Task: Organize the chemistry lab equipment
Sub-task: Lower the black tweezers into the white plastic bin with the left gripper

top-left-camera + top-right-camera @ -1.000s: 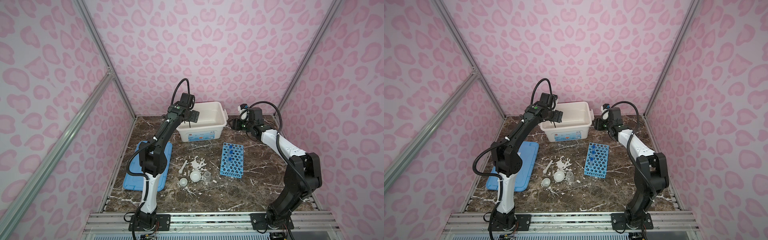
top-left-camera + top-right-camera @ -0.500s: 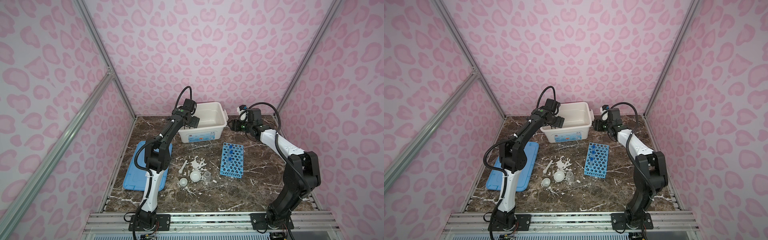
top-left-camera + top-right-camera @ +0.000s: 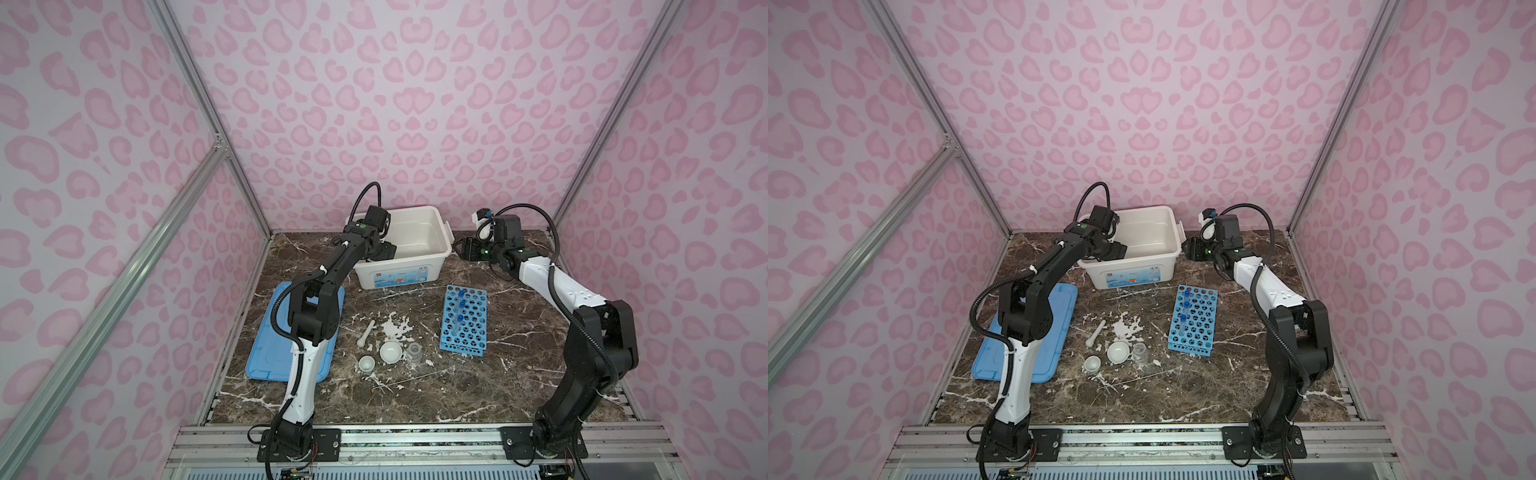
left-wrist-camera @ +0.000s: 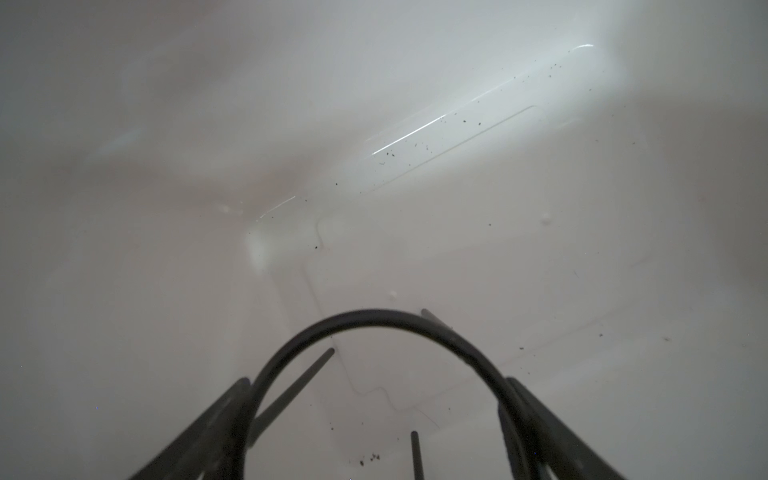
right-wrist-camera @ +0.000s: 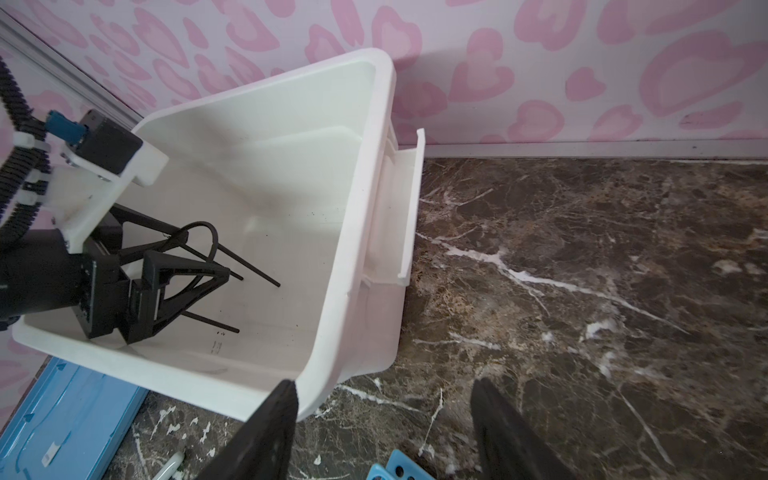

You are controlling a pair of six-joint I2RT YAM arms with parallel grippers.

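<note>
My left gripper (image 3: 384, 251) (image 4: 376, 380) reaches down inside the white storage box (image 3: 415, 266), shut on the black wire ring stand (image 4: 374, 316). The right wrist view shows the ring stand (image 5: 253, 270) tilted in its fingers, legs pointing across the box. My right gripper (image 3: 458, 248) (image 5: 384, 395) hangs open and empty just right of the box, above the table. The blue rack (image 3: 463, 324) lies mid-table with clear blue-capped tubes (image 3: 460, 307) in it. The white pestle (image 3: 365, 332), white cup (image 3: 366, 364), white dish (image 3: 390, 352) and clear beaker (image 3: 413, 352) sit left of the rack.
A flat blue lid (image 3: 270, 345) lies at the left table edge, partly under my left arm. The box's side handle (image 5: 409, 208) juts toward my right gripper. White smears mark the dark marble table (image 3: 519, 374). Pink patterned walls close in on three sides.
My left gripper has dropped from above the box rim down into the box, carrying the ring stand. My right gripper has stayed almost where it was.
</note>
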